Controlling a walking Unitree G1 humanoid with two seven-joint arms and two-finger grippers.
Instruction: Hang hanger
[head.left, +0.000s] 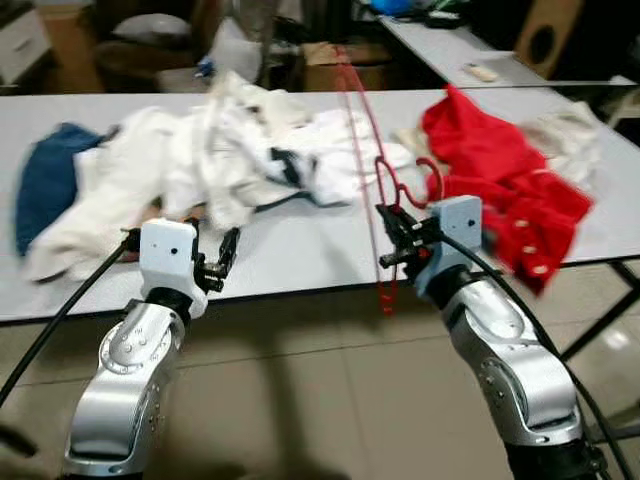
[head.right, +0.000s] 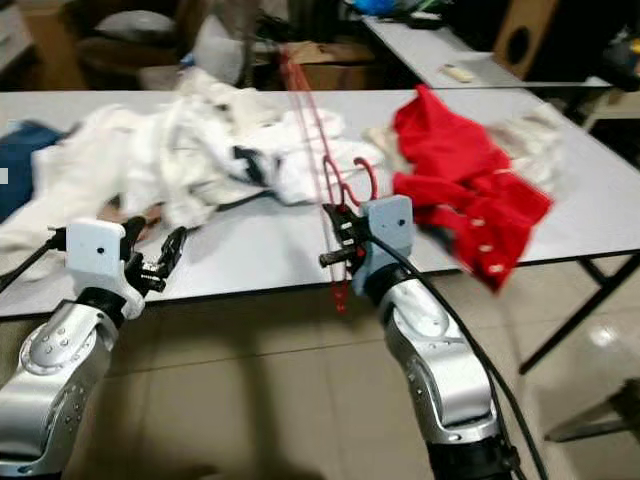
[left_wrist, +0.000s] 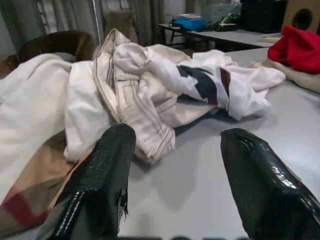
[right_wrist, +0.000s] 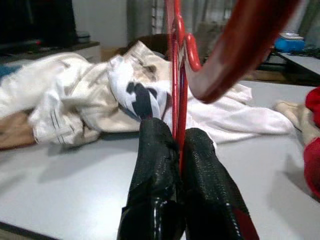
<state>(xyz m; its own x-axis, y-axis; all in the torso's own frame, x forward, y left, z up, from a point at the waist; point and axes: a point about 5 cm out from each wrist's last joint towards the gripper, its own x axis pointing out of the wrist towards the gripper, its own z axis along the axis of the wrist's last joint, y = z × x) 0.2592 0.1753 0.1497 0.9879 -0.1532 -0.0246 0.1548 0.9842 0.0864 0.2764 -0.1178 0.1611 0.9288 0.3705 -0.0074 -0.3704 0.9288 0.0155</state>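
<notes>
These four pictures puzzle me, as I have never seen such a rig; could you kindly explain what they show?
It is a humanoid robot with two silver arms, each ending in two black fingers. The top two pictures come from cameras in its head, looking down at a grey table. The other two come from cameras on its wrists. On the table lie white clothes, a blue garment and a red garment. The right gripper is shut on a red hanger. The left gripper is open, holding nothing.
</notes>
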